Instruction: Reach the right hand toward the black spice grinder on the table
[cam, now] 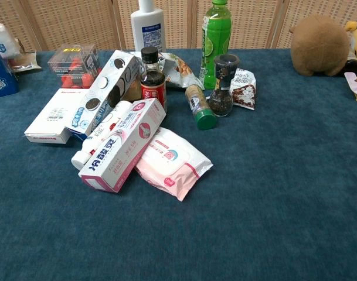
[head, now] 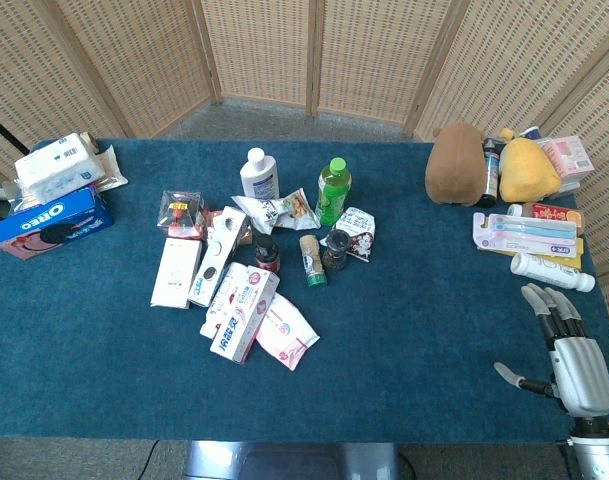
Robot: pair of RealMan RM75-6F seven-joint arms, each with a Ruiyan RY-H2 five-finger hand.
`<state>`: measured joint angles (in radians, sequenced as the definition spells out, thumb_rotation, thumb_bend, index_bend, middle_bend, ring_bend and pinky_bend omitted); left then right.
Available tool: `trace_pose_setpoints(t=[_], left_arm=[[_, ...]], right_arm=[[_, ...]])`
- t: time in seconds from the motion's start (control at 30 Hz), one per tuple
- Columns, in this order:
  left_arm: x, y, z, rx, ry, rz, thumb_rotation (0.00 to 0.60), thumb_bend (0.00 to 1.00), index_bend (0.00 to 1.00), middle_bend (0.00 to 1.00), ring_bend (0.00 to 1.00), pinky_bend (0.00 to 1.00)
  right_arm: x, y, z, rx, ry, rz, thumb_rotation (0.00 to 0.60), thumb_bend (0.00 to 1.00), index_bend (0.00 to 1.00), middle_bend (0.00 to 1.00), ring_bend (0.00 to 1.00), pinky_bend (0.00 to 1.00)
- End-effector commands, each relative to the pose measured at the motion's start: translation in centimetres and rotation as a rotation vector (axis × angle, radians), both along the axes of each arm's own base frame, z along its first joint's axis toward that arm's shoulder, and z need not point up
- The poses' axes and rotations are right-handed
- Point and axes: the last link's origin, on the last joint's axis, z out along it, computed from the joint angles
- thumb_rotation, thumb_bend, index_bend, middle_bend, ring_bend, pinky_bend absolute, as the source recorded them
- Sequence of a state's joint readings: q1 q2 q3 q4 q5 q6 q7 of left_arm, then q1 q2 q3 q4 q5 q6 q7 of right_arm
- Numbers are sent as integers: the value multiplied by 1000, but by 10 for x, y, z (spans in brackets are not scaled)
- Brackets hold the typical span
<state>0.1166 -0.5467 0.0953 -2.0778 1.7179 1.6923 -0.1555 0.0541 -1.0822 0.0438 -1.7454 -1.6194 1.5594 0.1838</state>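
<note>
The black spice grinder (head: 335,250) stands upright near the middle of the blue table, beside a green bottle (head: 333,190); the chest view shows the grinder (cam: 221,85) with its dark cap and peppercorns inside. My right hand (head: 566,352) hovers at the table's front right corner, far to the right of the grinder, fingers stretched and apart, thumb out to the left, holding nothing. It does not show in the chest view. Of my left hand only a fingertip shows, at the left edge of the head view.
Around the grinder lie a green-capped spice jar (head: 312,260), a snack packet (head: 356,233), a dark sauce bottle (head: 266,252), pink boxes (head: 246,312) and a white bottle (head: 258,174). Plush toys (head: 460,163) and toothbrush packs (head: 528,235) sit at the back right.
</note>
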Motion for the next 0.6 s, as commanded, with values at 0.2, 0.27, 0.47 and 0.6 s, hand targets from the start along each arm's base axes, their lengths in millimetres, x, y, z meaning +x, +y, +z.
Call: trace_pose_setpoints(t=[0.2,0.27,0.47,0.6], left_arm=[[-1,0,3,13,-2,1,600,0,0,0,0,0],[-1,0,4,16,-1,2,600,0,0,0,0,0],[-2,1,4,17,-2,8,600,0,0,0,0,0],[-4,3,5,21,-3,18,600,0,0,0,0,0]], right_arm=[[21,-25,-26,112,-94,30,600,0,0,0,0,0],[30,-34,-35,146,-112,44,600,0,0,0,0,0],[58,-67,-67,247,-195,57,600,0,0,0,0,0],[68,-89,-89,302,-200,40,600,0,0,0,0,0]])
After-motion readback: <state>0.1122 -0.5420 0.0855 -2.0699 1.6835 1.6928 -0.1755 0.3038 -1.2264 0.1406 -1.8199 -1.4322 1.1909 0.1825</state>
